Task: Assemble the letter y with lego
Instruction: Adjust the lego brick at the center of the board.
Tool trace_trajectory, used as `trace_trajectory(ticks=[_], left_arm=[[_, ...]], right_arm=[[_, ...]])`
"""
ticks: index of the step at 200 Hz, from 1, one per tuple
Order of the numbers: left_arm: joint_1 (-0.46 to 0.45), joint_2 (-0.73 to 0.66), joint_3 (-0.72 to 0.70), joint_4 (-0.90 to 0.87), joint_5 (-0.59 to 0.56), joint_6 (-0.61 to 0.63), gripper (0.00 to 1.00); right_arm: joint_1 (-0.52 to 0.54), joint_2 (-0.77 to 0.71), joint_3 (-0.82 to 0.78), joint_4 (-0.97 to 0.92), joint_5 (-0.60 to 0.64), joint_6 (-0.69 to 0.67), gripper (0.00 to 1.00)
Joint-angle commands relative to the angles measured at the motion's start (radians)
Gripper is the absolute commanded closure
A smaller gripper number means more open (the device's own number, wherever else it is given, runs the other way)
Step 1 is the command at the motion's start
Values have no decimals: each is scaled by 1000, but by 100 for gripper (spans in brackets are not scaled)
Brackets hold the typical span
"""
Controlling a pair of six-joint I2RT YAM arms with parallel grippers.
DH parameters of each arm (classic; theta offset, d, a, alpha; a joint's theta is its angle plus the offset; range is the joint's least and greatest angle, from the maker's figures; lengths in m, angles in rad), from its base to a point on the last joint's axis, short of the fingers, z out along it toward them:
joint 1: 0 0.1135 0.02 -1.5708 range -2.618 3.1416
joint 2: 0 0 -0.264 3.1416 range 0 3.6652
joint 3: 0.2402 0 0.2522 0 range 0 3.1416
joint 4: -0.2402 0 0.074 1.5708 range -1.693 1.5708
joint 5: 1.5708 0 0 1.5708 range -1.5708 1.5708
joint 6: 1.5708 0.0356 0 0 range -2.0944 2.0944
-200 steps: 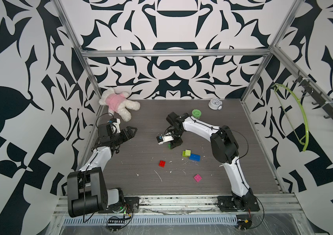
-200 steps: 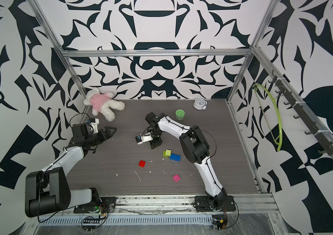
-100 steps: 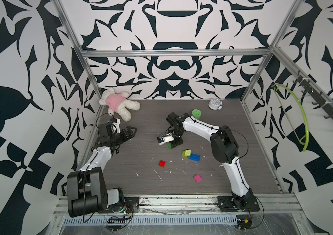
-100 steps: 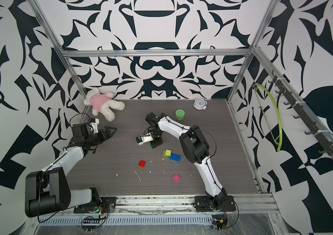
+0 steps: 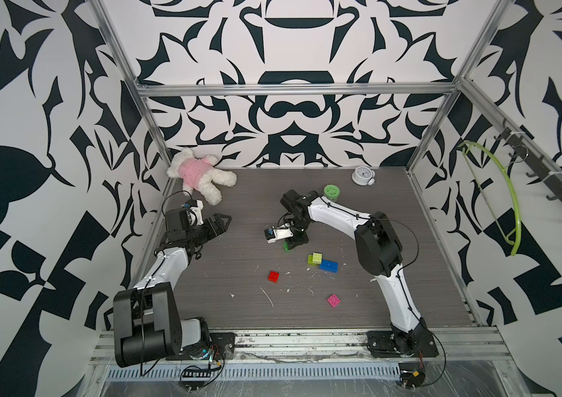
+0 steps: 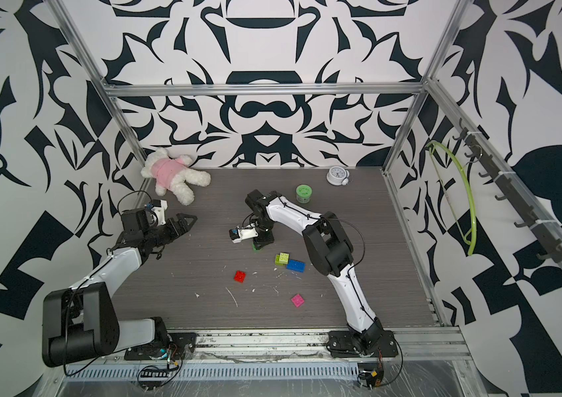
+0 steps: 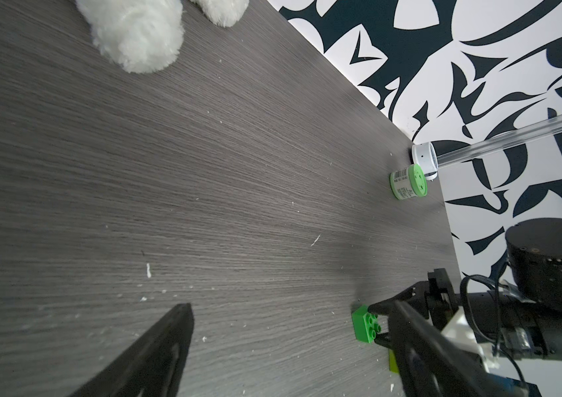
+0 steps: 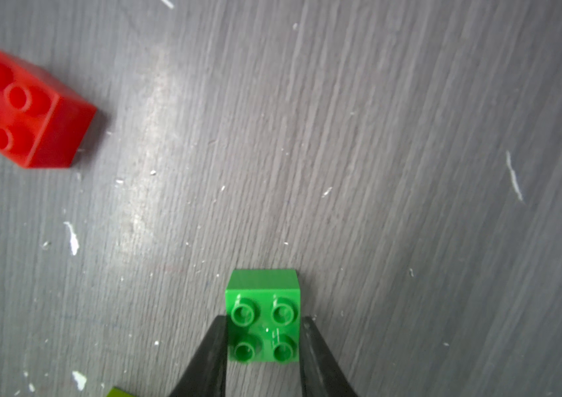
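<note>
**Green brick pinched, nothing joined yet**

Above the grey table (image 5: 238,206) the left gripper (image 5: 219,223) hangs spread and empty. The right gripper (image 8: 264,323) pinches the green brick (image 8: 262,292) mid-table by its flat sides. The blue brick (image 5: 328,265), lime bricks (image 5: 315,257), red brick (image 5: 274,276) and pink brick (image 5: 333,300) lie loose nearby. The green one looks light, stiff and slick, so those smooth sides seem the right hold.

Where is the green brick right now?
In a top view the green brick sits on the table, pinched in the right claw, near the two lime bricks.
</note>
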Motion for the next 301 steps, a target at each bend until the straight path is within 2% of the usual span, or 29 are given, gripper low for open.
trace_trajectory(ticks=[1, 35, 78, 168, 187, 232, 268, 301], left_arm=[[4, 0, -14, -3, 20, 11, 6], [4, 1, -14, -3, 20, 10, 6], [4, -1, -15, -3, 20, 8, 6], [4, -5, -16, -4, 19, 9, 6], [4, -4, -15, -4, 21, 8, 6], [4, -7, -15, -3, 22, 9, 6], [5, -11, -14, -3, 22, 8, 6], [4, -11, -15, -3, 28, 6, 6]], right_arm=[[6, -39, -26, 29, 32, 139, 69], [37, -53, -91, 80, 116, 306, 70], [57, -55, -98, 105, 166, 412, 70], [90, -13, -53, 129, 148, 465, 70], [91, -20, -50, 132, 148, 460, 67], [91, -96, -56, 206, 133, 438, 51], [90, -162, -55, 207, 108, 435, 49], [67, -279, -168, 192, 112, 442, 49]])
